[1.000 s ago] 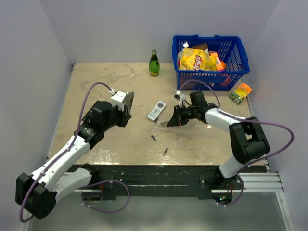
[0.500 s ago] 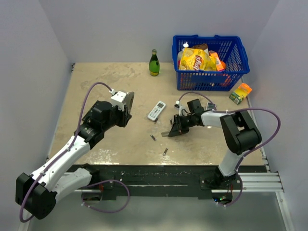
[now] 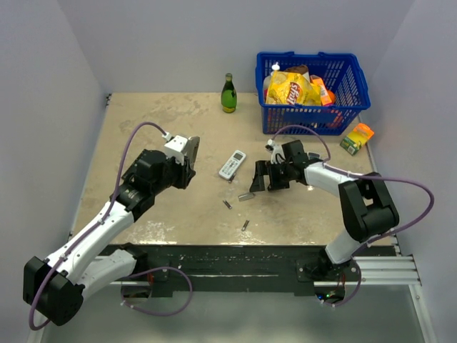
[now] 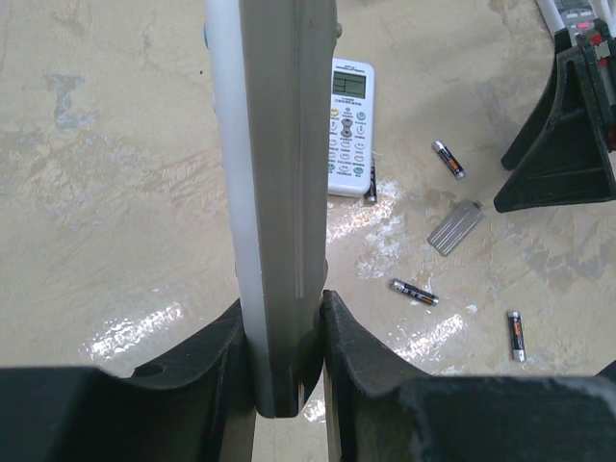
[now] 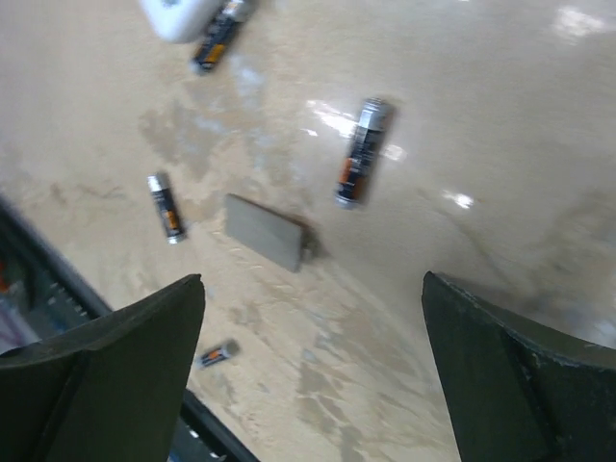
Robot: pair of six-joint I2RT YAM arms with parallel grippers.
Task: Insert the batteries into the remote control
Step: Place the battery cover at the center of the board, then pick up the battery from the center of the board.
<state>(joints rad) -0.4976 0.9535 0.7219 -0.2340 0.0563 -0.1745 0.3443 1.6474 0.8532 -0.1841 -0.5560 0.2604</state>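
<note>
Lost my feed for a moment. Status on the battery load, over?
Left gripper shut on remote control. Right gripper open, empty, above the batteries. Four lie loose on table around grey cover. Nothing blocking.

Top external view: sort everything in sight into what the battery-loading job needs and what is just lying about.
For the job:
remote control, clamped in the left claw
batteries, lying loose
grey cover plate, likely the battery lid

Just lying about:
other white remote
green bottle
blue basket of snacks
orange-and-green carton
</note>
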